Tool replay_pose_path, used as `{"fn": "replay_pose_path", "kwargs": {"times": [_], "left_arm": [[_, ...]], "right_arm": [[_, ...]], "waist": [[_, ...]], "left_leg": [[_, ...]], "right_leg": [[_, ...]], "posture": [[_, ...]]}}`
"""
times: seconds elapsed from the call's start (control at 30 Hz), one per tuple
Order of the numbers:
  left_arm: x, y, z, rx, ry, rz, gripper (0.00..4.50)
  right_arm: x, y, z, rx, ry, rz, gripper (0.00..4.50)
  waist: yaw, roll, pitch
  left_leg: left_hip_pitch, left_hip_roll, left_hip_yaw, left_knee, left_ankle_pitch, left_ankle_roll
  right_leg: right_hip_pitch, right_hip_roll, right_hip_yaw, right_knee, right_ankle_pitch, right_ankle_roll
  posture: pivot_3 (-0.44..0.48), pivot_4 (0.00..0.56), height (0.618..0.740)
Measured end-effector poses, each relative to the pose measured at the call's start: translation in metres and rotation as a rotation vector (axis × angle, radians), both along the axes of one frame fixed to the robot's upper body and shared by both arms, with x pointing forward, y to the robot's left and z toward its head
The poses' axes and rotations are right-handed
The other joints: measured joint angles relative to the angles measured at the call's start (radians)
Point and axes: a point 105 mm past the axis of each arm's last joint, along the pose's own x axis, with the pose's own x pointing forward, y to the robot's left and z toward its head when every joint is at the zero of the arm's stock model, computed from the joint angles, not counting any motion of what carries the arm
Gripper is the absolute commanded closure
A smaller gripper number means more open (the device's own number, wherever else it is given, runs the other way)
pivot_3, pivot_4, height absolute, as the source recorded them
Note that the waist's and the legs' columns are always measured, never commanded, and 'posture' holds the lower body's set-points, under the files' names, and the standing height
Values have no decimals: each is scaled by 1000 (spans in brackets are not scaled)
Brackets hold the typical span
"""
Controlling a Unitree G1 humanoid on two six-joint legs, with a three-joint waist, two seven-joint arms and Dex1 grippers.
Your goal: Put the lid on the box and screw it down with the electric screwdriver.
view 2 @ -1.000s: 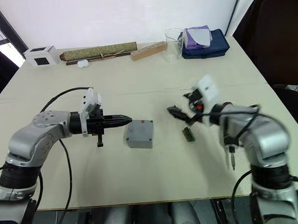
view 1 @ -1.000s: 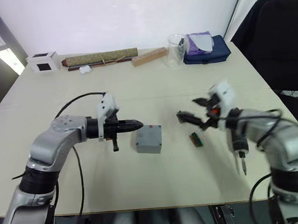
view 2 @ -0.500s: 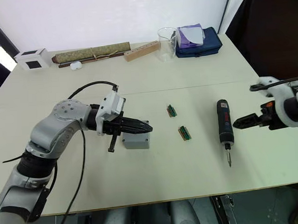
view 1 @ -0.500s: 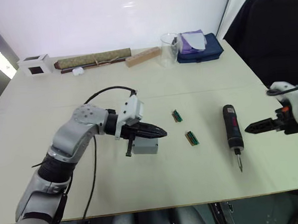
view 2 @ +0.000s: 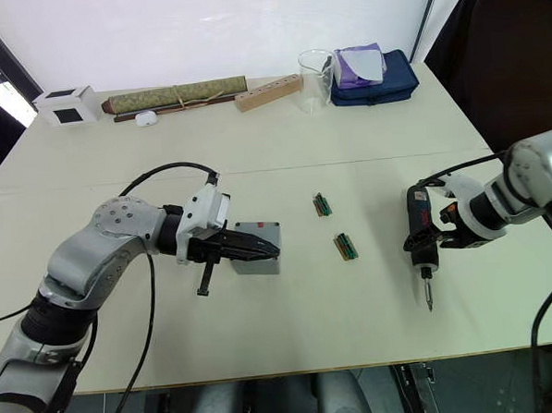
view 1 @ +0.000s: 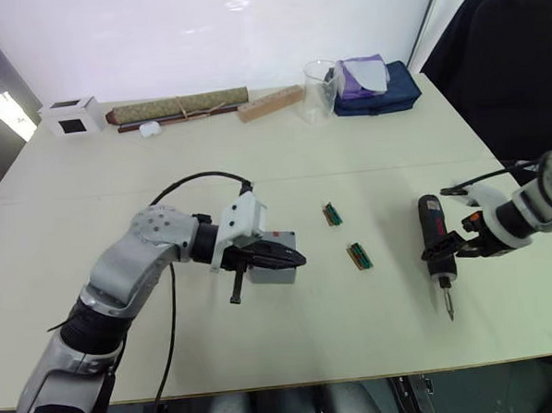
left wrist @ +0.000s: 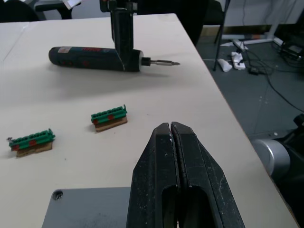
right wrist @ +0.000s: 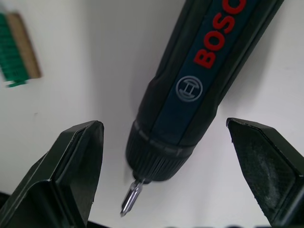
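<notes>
The grey box [view 2: 259, 263] sits at the table's middle with the lid [left wrist: 85, 209] flat on top, a screw hole showing at one corner. My left gripper [left wrist: 170, 127] is shut with nothing in it, its tips lying just over the lid's right edge [view 1: 294, 258]. To the right lies the electric screwdriver [view 1: 433, 242], black with red lettering, its metal bit pointing at the front edge. My right gripper [right wrist: 164, 126] is open and straddles the screwdriver's bit end [view 2: 424, 245], one finger on each side, not touching it.
Two small green terminal blocks [view 1: 331, 214] [view 1: 358, 255] lie between box and screwdriver. Along the far edge stand a white cube [view 1: 70, 115], a brown roll [view 1: 178, 107], a wooden block [view 1: 271, 103], a clear beaker [view 1: 321, 90] and a blue pouch [view 1: 376, 81].
The right gripper swung out to the far right, then came back and lowered around the screwdriver's bit end. The left gripper moved from the box's left side to over the lid and stays shut.
</notes>
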Motion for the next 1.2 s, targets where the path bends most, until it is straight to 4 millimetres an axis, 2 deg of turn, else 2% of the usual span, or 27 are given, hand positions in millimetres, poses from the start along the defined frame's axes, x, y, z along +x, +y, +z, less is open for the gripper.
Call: {"fn": "replay_pose_path", "kwargs": {"times": [0.07, 0.2, 0.23, 0.33, 0.4, 0.67, 0.77, 0.83, 0.87, 0.93, 0.97, 1.07, 1.13, 1.2], "left_arm": [[0, 0, -2, -3, 2, 17, 4500], [-1, 1, -4, -8, 16, 49, 4500], [-1, 1, -3, -11, 18, 53, 4500], [-1, 2, -1, -24, 16, 67, 4500], [0, 2, -1, -28, 17, 79, 4500], [1, 3, -6, -29, 36, 115, 4500], [4, 5, -6, -31, 40, 130, 4500], [8, 8, -7, -36, 54, 150, 4500], [10, 11, -7, -42, 61, 161, 4500], [18, 19, -6, -60, 83, 196, 4500], [23, 25, -6, -63, 95, 223, 4500], [35, 39, -6, -69, 117, 280, 4500], [40, 46, -6, -71, 127, 308, 4500], [47, 53, -8, -63, 139, 339, 4500]], "right_arm": [[2, 1, -4, -11, 11, 5, 61], [2, 5, -7, -15, 26, 31, 870], [2, 6, -8, -24, 29, 41, 1311], [3, 8, -9, -36, 37, 62, 2154], [5, 10, -11, -46, 41, 80, 2372], [8, 11, -17, -48, 54, 133, 2373], [21, 12, -18, -19, 35, 91, 2375], [30, 12, -14, 16, -2, 56, 2375], [37, 13, -9, 32, -37, 40, 2375], [52, 16, 18, 113, -161, -6, 2375], [60, 19, 40, 185, -250, -28, 2375], [69, 28, 92, 324, -475, -14, 2375], [70, 36, 110, 394, -609, 26, 2375], [70, 56, 119, 487, -782, 80, 2375]], "waist": [[-1, 0, 0], [-1, 0, 0], [-1, 0, 0], [-3, -1, -1], [-5, -2, -2], [-7, -12, -8], [-15, -18, -10], [-22, -17, -9], [-25, -14, -6], [-25, 0, 1], [-23, 3, 1], [-14, 3, 1], [-8, 3, 1], [-5, 3, 1]], "left_leg": [[0, 0, 0, 0, 0, 0], [0, 0, -1, 0, 0, 0], [0, 0, -1, 0, 0, 0], [0, 0, -1, 0, 0, 0], [1, 0, -2, 0, 0, 0], [3, 1, -3, 0, 0, 0], [8, 1, -1, 0, 0, 0], [11, 1, 1, 0, 0, 0], [11, 1, 2, 0, 0, 0], [10, 0, 3, -1, 0, 0], [6, 0, 3, -2, 0, 0], [1, 1, -2, -3, 0, 0], [-1, 1, -3, -4, 0, 0], [-2, 1, -3, -3, 0, 0]], "right_leg": [[0, 0, 0, 0, 0, 0], [0, 0, -1, 0, 0, 0], [0, 0, -1, 0, 0, 0], [0, 1, -1, 0, 0, 0], [1, 1, -1, 0, 0, 0], [3, 1, -2, 0, 0, 0], [7, 1, -1, 0, 1, -2], [10, 1, 0, 0, 2, -3], [9, 0, 1, 0, 3, -3], [7, 0, 2, 0, 4, -1], [3, 0, 2, 1, 5, 1], [-3, 2, 0, 4, 2, -3], [-4, 2, -2, 4, 1, -3], [-5, 1, -2, 6, 1, -3]], "posture": [[0, 150, 740], [0, 150, 740], [0, 150, 740], [0, 150, 740], [0, 150, 740], [0, 150, 740], [0, 150, 740], [0, 150, 740], [0, 150, 740], [0, 150, 740], [0, 150, 740], [0, 150, 740], [0, 150, 740], [0, 150, 740]]}}
